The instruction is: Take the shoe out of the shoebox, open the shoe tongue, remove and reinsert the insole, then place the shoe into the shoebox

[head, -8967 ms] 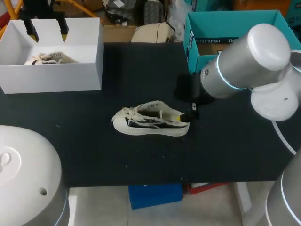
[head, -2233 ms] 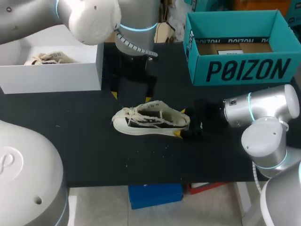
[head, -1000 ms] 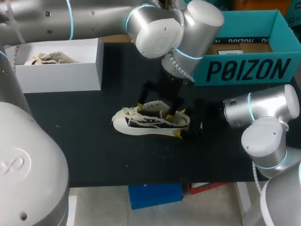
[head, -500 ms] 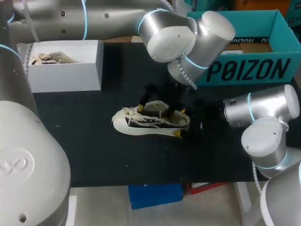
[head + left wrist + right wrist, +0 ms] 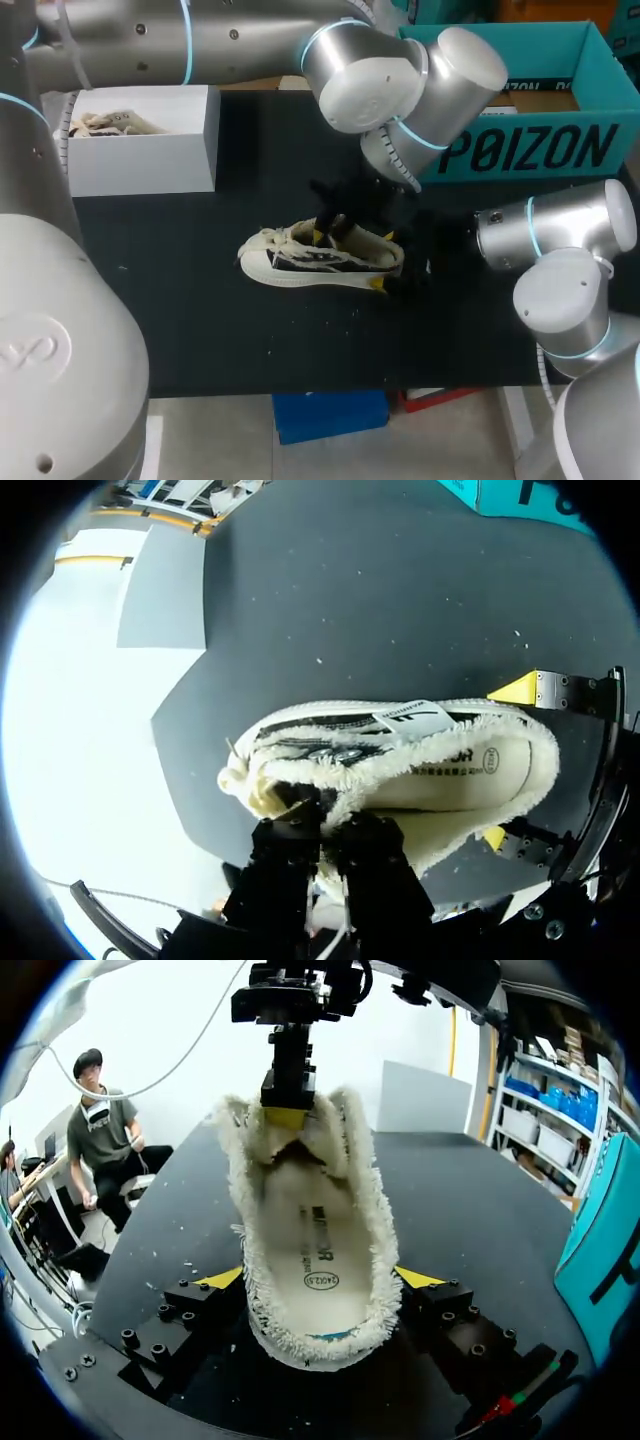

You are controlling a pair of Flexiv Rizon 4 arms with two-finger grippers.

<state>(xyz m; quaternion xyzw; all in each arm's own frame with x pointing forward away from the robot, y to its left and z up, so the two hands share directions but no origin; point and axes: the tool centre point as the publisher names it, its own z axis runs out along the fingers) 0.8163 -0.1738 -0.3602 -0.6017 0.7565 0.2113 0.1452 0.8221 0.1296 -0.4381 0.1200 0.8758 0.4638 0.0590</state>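
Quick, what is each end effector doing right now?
Left end effector: closed on the shoe tongue.
Right end effector: closed on the shoe at its heel.

black table (image 5: 200,330), shoe (image 5: 300,262), white shoebox (image 5: 150,155), teal box (image 5: 520,152)

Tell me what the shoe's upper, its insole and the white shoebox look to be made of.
The shoe looks like cream woven fabric, probably canvas, matte; its collar edge is frayed into a fuzzy fringe. The insole is a smooth pale liner with printed marks, perhaps fabric over foam, not certain. The white shoebox looks like cardboard: flat matte walls, crisp folded corners.
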